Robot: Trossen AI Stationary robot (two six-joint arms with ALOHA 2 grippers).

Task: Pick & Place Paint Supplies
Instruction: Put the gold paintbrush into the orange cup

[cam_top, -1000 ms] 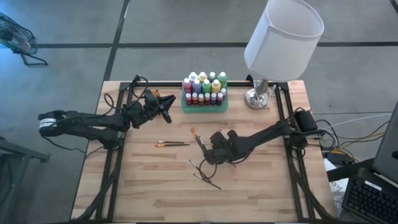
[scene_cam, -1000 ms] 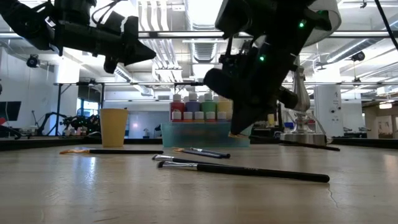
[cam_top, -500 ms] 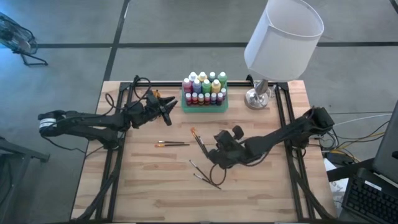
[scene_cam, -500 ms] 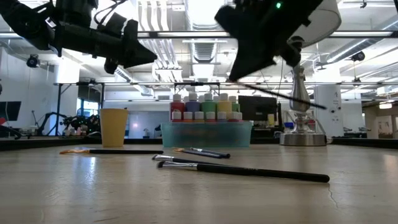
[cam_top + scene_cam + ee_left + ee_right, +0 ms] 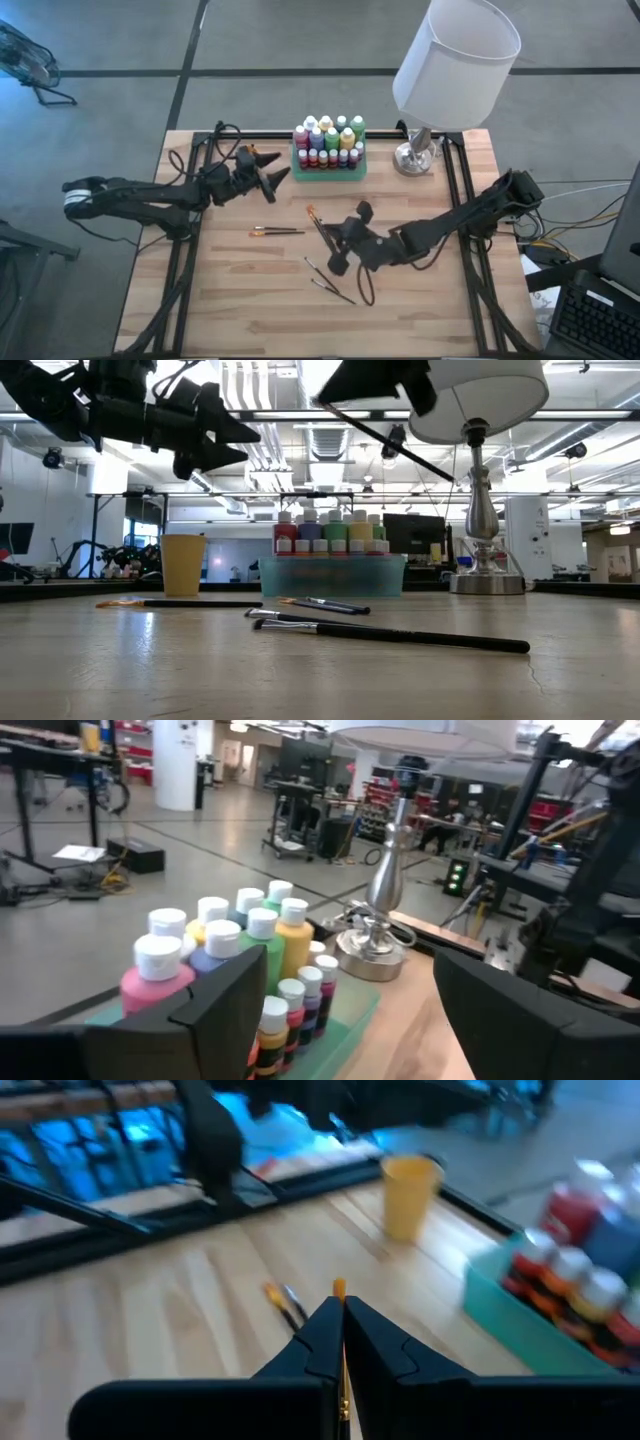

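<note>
1. The right gripper point(image 5: 345, 243) is clamped shut on a thin paintbrush point(image 5: 342, 1370), whose orange tip pokes out between the closed fingers in the right wrist view. In the low view that brush point(image 5: 400, 448) hangs tilted in the air, well above the table.

2. The left gripper point(image 5: 275, 172) stands wide and empty, lifted off the wood. The green tray point(image 5: 328, 169) is just ahead of its fingertips, and the yellow cup point(image 5: 182, 564) sits close below it.

3. My judgement: the bottles are finished. The paint bottles point(image 5: 328, 140) stand packed upright in the tray, and I see none loose on the table.

4. The brushes are what is left. Two brushes lie flat between the two grippers. An orange-tipped brush point(image 5: 317, 223) lies just beside the right gripper. Two more brushes point(image 5: 328, 279) lie on the near side of it, close together.

5. I read the held brush as the first of the group on its way to a holder. The cup looks the likely place, though that is a guess.

6. The table point(image 5: 240, 300) is pale butcher-block wood with a dark frame along its sides. A lamp point(image 5: 440, 75) with a white shade and a metal base stands beyond the right gripper, next to the tray.

7. Around the table is a grey concrete floor. The low view shows a large workshop with ceiling lights, racks and other benches behind.
</note>
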